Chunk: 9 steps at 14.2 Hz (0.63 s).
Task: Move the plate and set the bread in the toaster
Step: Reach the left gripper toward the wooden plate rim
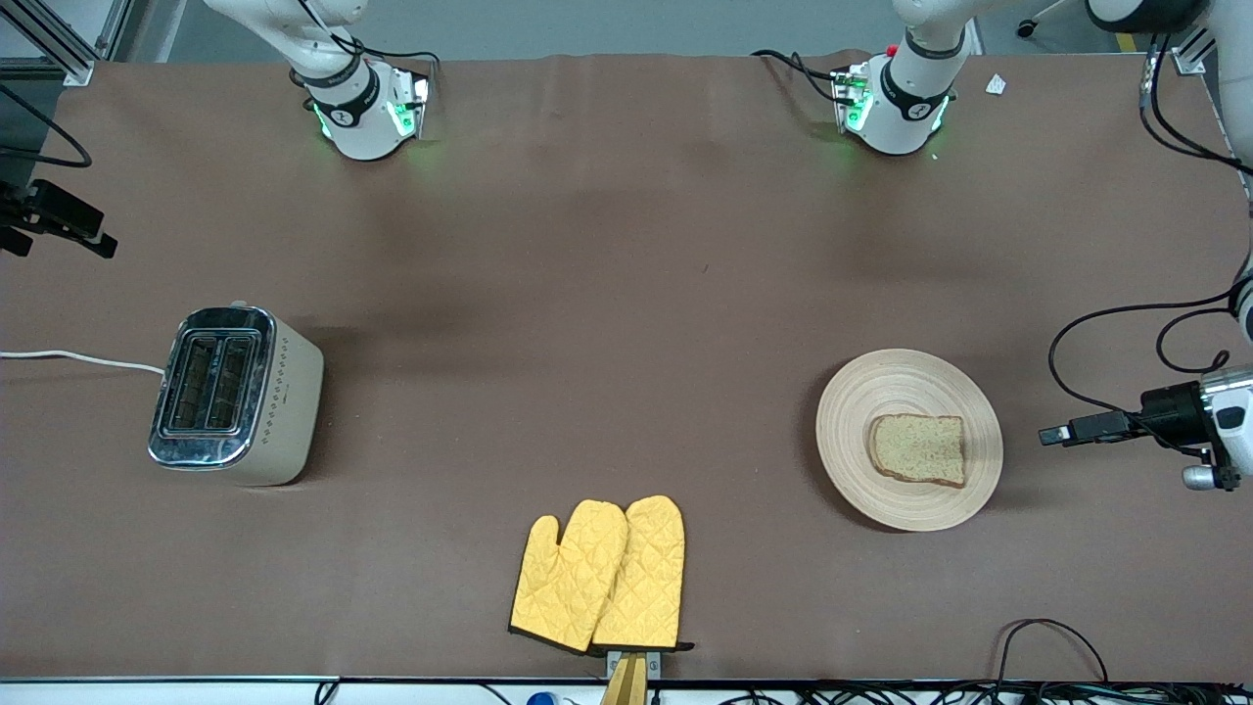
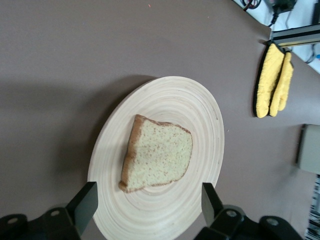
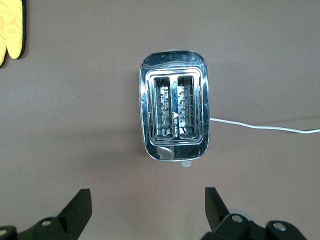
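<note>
Two grippers are seen with their fingers spread wide and nothing held between them. The left gripper (image 2: 147,202) is poised in the air over the left arm's end of the bench (image 1: 607,323), just off the rim of the plate (image 1: 886,377); its two dark fingers (image 2: 84,202) are shown well apart, with the plate's edge lying below the gap. The right gripper (image 3: 147,207) is held above the right arm's end of the bench, near the toaster (image 1: 235,397), and its fingers (image 3: 77,207) are likewise parted and empty.

The plate is set on the bench toward the left arm's end, closer to the front-camera edge than to the edge where the bases stand. The bread (image 1: 918,448) is laid flat on the plate, roughly at its centre. The toaster is stood upright toward the right arm's end of the bench, its two slots open at the top and nothing seen in them; its white cord (image 1: 78,358) is run off toward that end's edge. A pair of yellow oven mitts (image 1: 599,576) is laid overlapping at the middle of the front-camera edge, well apart from both the plate and the toaster.
</note>
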### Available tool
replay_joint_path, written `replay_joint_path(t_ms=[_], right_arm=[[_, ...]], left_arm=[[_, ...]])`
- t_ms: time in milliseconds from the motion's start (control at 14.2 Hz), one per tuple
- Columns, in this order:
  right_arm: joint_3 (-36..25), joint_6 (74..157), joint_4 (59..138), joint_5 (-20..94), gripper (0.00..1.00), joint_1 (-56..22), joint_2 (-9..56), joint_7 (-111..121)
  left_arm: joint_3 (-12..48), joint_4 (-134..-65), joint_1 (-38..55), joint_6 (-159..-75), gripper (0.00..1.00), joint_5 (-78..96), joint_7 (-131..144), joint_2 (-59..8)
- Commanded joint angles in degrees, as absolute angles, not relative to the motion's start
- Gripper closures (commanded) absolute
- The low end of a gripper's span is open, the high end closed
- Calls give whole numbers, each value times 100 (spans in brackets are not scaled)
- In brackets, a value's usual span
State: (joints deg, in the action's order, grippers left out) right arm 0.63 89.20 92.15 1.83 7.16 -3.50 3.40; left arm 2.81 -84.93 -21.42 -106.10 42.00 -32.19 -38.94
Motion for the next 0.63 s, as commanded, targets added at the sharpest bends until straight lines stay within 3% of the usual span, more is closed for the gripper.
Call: replay_joint_path(t_ms=[0, 281, 562], right_arm=[[88, 8921, 9290, 229, 0, 765, -439, 343], [88, 8921, 9290, 229, 0, 765, -439, 343], [88, 8912, 9290, 229, 0, 765, -439, 343]], left_arm=[[325, -8279, -2354, -10582, 17, 4640, -4004, -4446], [352, -8288, -2461, -10547, 34, 4728, -4719, -4763], [360, -8288, -2426, -10547, 36, 4948, -4720, -4983]])
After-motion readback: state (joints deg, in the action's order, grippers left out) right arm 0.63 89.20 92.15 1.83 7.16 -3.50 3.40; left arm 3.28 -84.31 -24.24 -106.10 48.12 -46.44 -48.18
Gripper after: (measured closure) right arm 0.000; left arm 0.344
